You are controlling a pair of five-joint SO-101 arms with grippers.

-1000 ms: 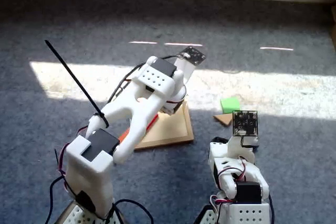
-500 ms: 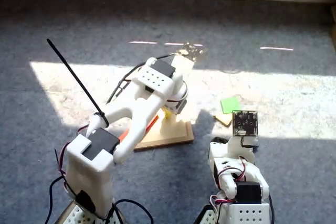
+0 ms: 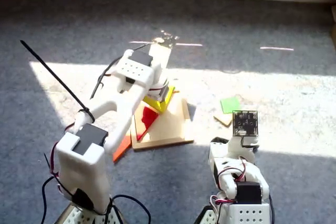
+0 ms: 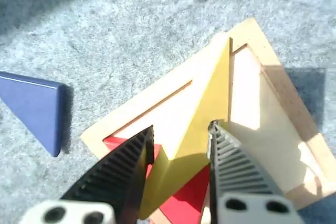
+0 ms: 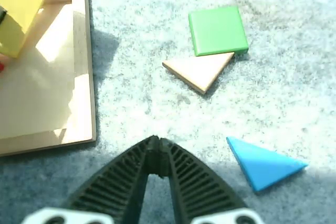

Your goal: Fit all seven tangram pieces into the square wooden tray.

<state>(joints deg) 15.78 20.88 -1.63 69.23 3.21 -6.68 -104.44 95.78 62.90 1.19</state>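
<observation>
Here, left jaws: part open around the yellow triangle (image 4: 199,114), one jaw on each side of its broad end, so the piece sits squarely between them.
Yellow triangle: tilted, its narrow point reaching out past the jaw tips to a corner of the square wooden tray (image 4: 286,95). In the high view it lies over the tray's far corner, just under the left arm's wrist.
Red triangle (image 4: 184,203): flat inside the tray, partly beneath the yellow triangle and the left jaws.
Dark blue triangle (image 4: 37,106): on the carpet (image 4: 131,19) outside the tray, well apart from the left jaws.
Orange piece (image 3: 123,145): on the carpet by the tray's left edge, partly hidden by the left arm.
Right jaws: closed tip to tip with nothing between them, held above bare carpet near the tray's side.
Green square (image 5: 218,30): on the carpet beyond the right jaws, outside the tray.
Pale wooden triangle (image 5: 202,71): touching the green square's near edge, between it and the right jaws.
Light blue triangle (image 5: 262,163): on the carpet just beside the right jaws, not touching them.
</observation>
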